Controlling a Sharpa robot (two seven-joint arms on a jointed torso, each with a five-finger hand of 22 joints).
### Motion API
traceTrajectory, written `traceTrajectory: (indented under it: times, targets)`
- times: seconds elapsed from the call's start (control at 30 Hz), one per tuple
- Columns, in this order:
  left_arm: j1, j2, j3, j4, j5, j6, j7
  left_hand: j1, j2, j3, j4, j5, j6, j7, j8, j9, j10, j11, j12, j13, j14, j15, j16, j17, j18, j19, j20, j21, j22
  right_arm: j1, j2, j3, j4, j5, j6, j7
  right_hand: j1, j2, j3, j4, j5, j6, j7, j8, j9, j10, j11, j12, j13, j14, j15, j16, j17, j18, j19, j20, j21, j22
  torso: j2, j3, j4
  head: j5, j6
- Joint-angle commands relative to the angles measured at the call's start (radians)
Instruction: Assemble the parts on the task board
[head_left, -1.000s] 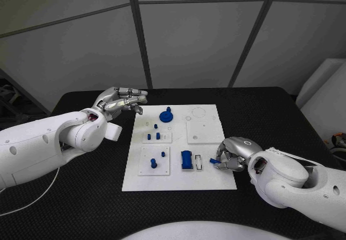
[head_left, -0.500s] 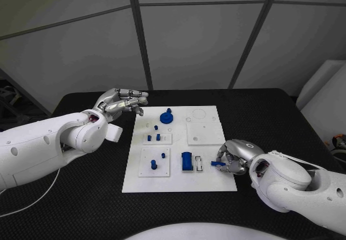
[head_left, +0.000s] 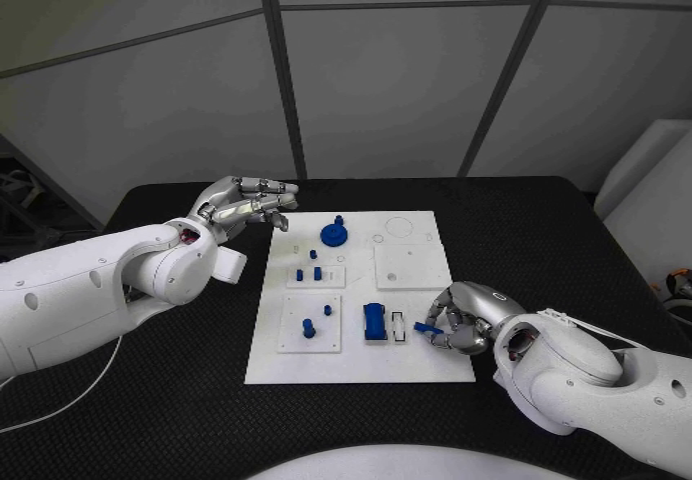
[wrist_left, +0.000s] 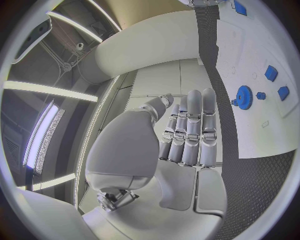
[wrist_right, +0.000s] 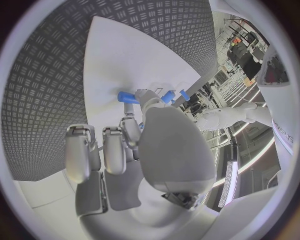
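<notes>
The white task board (head_left: 418, 360) lies mid-table. At its right edge my right hand (head_left: 462, 318) pinches a small blue part (head_left: 428, 327) just above the plate, close to the narrow white slot (head_left: 397, 327) beside a blue block (head_left: 374, 320). The right wrist view has the same blue part (wrist_right: 128, 96) at my fingertips over the board (wrist_right: 119, 55). My left hand (head_left: 245, 204) hovers off the board's far left corner, fingers mostly extended with nothing in them. It appears in the left wrist view as the left hand (wrist_left: 184, 135), beside the blue gear (wrist_left: 243, 95).
A blue gear (head_left: 333, 235) stands at the board's far end. Short blue pegs (head_left: 307, 270) stand in a left panel and more pegs (head_left: 309, 325) in the near left panel. Black matting (head_left: 548, 230) surrounds the board.
My right hand has slid a little toward the near edge and turned slightly, keeping the blue part next to the slot. My left hand has stayed put.
</notes>
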Motion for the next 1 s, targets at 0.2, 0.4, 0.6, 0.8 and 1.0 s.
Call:
traceTrajectory:
  times: [0.2,0.4,0.6,0.8,1.0]
  targets:
    - [0.001,0.002,0.001,0.002,0.002,0.009,0.001,0.001,0.013,-0.003,-0.003,-0.001,-0.009,-0.001,0.003,0.000,-0.007,-0.001,0.004,0.002,0.003,0.000,-0.003,-0.001,-0.002,0.005,0.005,-0.005,-0.001,0.002,0.024,0.000,-0.007,0.069,-0.070,0.013,-0.039,-0.008,0.030,0.006,0.010,0.006,-0.009,0.016,0.020,0.015,-0.003,0.008,0.005,0.075,-0.008,0.001,0.128,-0.009,0.068,-0.009,0.006,0.226,0.000,0.0006,-0.0006,0.002,-0.001]
    - [0.001,0.002,0.001,0.002,0.002,0.011,0.000,0.001,0.013,-0.003,-0.003,-0.001,-0.009,-0.001,0.003,0.000,-0.007,-0.001,0.004,0.002,0.003,0.000,-0.003,-0.001,-0.002,0.005,0.005,-0.005,-0.001,0.002,0.038,0.001,-0.016,0.081,-0.091,0.014,-0.091,-0.012,0.048,0.032,0.018,0.008,-0.015,0.026,0.031,0.021,-0.007,0.014,0.009,0.076,-0.011,0.004,0.133,-0.011,0.071,-0.011,0.009,0.230,0.000,0.0004,0.0003,0.004,-0.002]
    - [0.001,0.003,0.001,0.001,0.002,0.012,0.000,0.001,0.013,-0.003,-0.003,-0.001,-0.009,-0.001,0.003,0.000,-0.007,-0.001,0.004,0.002,0.003,0.000,-0.003,-0.001,-0.002,0.005,0.005,-0.005,-0.001,0.002,0.062,0.001,-0.031,0.105,-0.069,0.019,-0.118,-0.014,0.055,0.046,0.016,0.009,-0.017,0.032,0.039,0.024,-0.008,0.016,0.012,0.076,-0.013,0.005,0.134,-0.011,0.072,-0.013,0.010,0.231,0.001,0.0001,-0.0006,0.005,-0.002]
    - [0.001,0.003,0.001,0.002,0.002,0.013,-0.002,0.001,0.013,-0.003,-0.003,-0.001,-0.009,-0.001,0.003,0.000,-0.007,-0.001,0.004,0.002,0.003,0.000,-0.003,-0.001,-0.002,0.005,0.005,-0.005,-0.001,0.002,0.084,0.001,-0.045,0.119,-0.045,0.021,-0.135,-0.016,0.055,0.054,0.020,0.008,-0.017,0.034,0.043,0.025,-0.008,0.016,0.012,0.076,-0.013,0.004,0.133,-0.011,0.072,-0.014,0.009,0.231,0.001,0.0000,0.0002,0.006,-0.003]
    - [0.001,0.002,0.001,0.003,0.002,0.014,-0.004,0.001,0.014,-0.003,-0.003,-0.001,-0.010,-0.001,0.003,0.000,-0.009,-0.001,0.005,0.002,0.003,0.000,-0.004,-0.002,-0.002,0.005,0.005,-0.006,-0.002,0.002,0.103,0.001,-0.056,0.128,-0.026,0.023,-0.160,-0.019,0.047,0.060,0.065,0.007,-0.018,0.041,0.053,0.027,-0.009,0.018,0.015,0.076,-0.014,0.005,0.134,-0.011,0.072,-0.015,0.009,0.231,0.000,-0.0002,-0.0003,0.009,-0.006]
